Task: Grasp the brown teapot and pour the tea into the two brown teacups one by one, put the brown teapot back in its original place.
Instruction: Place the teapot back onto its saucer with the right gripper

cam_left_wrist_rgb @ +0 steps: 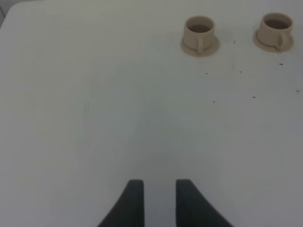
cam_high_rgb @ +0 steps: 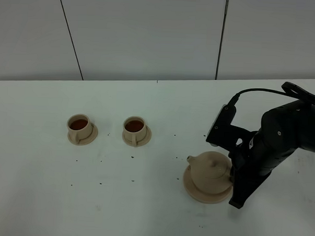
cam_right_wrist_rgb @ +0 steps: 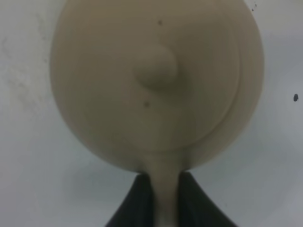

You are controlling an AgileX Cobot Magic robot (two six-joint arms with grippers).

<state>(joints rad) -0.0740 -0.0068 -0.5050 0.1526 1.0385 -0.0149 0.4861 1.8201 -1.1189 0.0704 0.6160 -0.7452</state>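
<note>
The brown teapot (cam_high_rgb: pixel 211 171) stands upright on its flat round saucer (cam_high_rgb: pixel 192 190), its original place, at the right front of the table. My right gripper (cam_high_rgb: pixel 233 176) is shut on its loop handle; in the right wrist view the dark fingers (cam_right_wrist_rgb: pixel 137 198) clamp the handle under the teapot (cam_right_wrist_rgb: pixel 156 80). The two brown teacups (cam_high_rgb: pixel 79 125) (cam_high_rgb: pixel 134 126) sit on small saucers at the left middle, both holding dark tea. My left gripper (cam_left_wrist_rgb: pixel 155 189) hovers over bare table with a small gap between its fingers and nothing in it, the teacups (cam_left_wrist_rgb: pixel 199 30) (cam_left_wrist_rgb: pixel 277 26) far ahead of it.
Small dark specks (cam_high_rgb: pixel 130 157) are scattered over the white table (cam_high_rgb: pixel 143 211) between the cups and the teapot. The bulky black right arm (cam_high_rgb: pixel 282 136) rises just right of the teapot. A pale panelled wall (cam_high_rgb: pixel 150 34) stands behind the table.
</note>
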